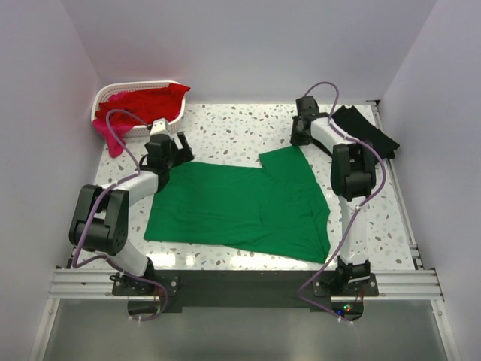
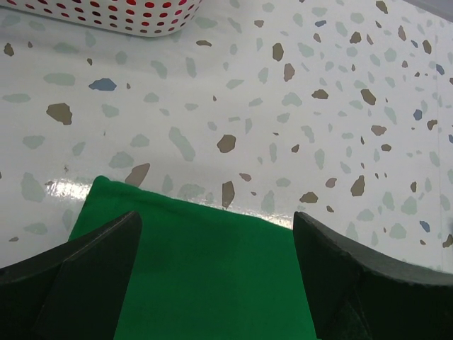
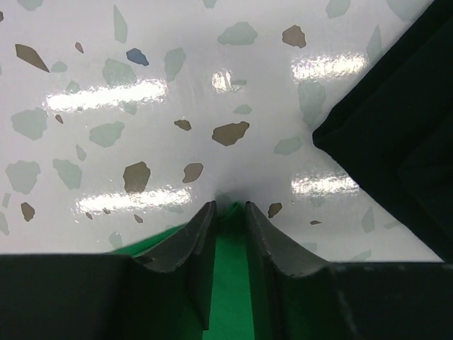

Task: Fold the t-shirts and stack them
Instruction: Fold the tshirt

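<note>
Green shirt (image 1: 240,210) lies spread flat mid-table (image 1: 233,128). Right gripper (image 3: 228,207) is at its far right corner, fingers nearly together, pinching the green cloth edge. Left gripper (image 2: 216,219) is spread wide over the far left corner, holding nothing. Black shirt (image 1: 368,129) sits far right. Red shirt (image 1: 143,101) is in the basket (image 1: 135,84) far left, pink shirt (image 1: 113,139) hanging over its rim.
</note>
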`<control>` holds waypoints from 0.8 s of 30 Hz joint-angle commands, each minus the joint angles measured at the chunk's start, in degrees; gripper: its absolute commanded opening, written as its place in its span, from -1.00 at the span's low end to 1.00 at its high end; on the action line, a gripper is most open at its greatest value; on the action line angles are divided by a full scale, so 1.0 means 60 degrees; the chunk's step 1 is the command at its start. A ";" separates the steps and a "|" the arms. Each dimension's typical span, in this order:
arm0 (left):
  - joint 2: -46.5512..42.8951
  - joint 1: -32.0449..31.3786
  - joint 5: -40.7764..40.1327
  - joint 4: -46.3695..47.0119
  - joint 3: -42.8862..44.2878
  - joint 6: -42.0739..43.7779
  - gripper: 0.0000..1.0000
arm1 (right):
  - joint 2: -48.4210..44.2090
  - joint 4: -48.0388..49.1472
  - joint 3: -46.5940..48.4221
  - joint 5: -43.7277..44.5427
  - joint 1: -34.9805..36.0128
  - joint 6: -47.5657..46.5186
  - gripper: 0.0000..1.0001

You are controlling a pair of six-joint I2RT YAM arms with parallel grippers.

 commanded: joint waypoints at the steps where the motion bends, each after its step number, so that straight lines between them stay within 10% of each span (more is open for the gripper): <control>1: -0.0346 0.0103 -0.0144 0.0232 -0.0038 0.0136 0.86 | 0.0119 -0.0241 0.0063 0.0023 0.0008 -0.0136 -0.50; 9: 0.0034 0.0176 -0.1593 -0.0514 0.0532 0.0355 0.81 | -0.0306 -0.0343 -0.0244 0.0051 0.0023 -0.0078 -1.00; 24: 0.1514 0.1084 -0.2079 -0.1598 0.1749 0.0151 0.14 | -0.0629 -0.0270 -0.0465 -0.0432 0.0008 -0.0077 -1.00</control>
